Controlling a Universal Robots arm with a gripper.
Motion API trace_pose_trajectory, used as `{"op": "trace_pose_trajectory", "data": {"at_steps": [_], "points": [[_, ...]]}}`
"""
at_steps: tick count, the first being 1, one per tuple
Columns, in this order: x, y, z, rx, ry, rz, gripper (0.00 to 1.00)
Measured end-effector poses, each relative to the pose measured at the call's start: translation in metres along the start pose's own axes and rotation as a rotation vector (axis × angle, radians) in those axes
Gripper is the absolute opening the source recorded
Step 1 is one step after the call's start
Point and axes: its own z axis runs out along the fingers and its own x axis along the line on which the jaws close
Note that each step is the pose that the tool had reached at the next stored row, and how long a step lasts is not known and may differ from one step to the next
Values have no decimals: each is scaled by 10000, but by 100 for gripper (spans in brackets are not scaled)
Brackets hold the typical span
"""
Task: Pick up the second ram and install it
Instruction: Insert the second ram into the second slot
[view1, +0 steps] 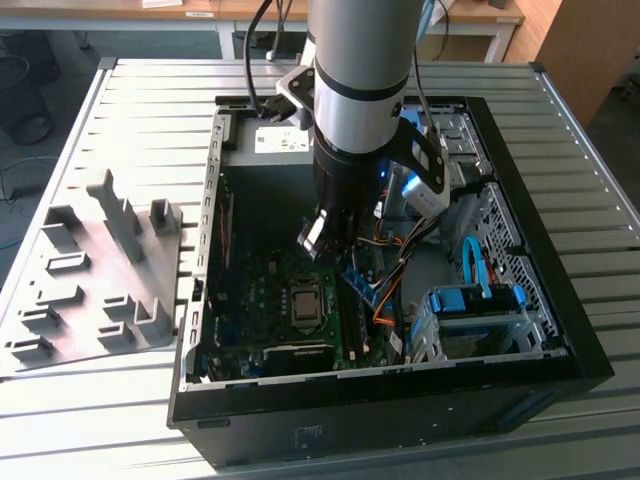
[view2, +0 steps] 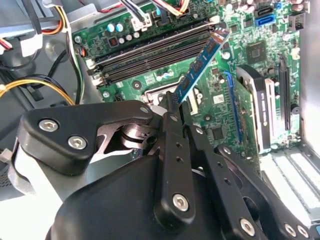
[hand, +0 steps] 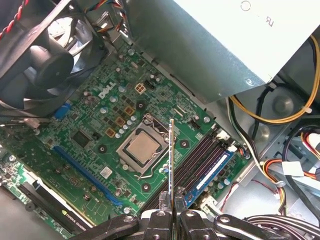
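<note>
Claw (hand: 171, 196) grips the second ram (hand: 171, 150), a long, narrow, flat memory stick, edge-on over black memory slots (hand: 197, 159) on the green motherboard (hand: 95, 122). Blue memory stick (hand: 210, 172) sits alongside. Open black computer case (view1: 560, 330) rests on the ribbed metal counter (view1: 150, 90).

Gripper (hand: 172, 197), clamped on the second ram (hand: 171, 150), hangs inside the open case (view1: 212, 210) over the memory slots (hand: 197, 157). Dark slots lie bare beside the seated blue stick (hand: 210, 172). Crowding — power supply (hand: 225, 40) and yellow cables (hand: 270, 112) close on one flank, fan (hand: 47, 55) well apart. Board around the processor (hand: 141, 147) sits low — open room above.
</note>
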Motion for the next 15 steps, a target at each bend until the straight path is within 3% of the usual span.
{"op": "trace_pose_trajectory", "data": {"at_steps": [15], "points": [[0, 0, 2, 20, -8, 664, 14]]}}
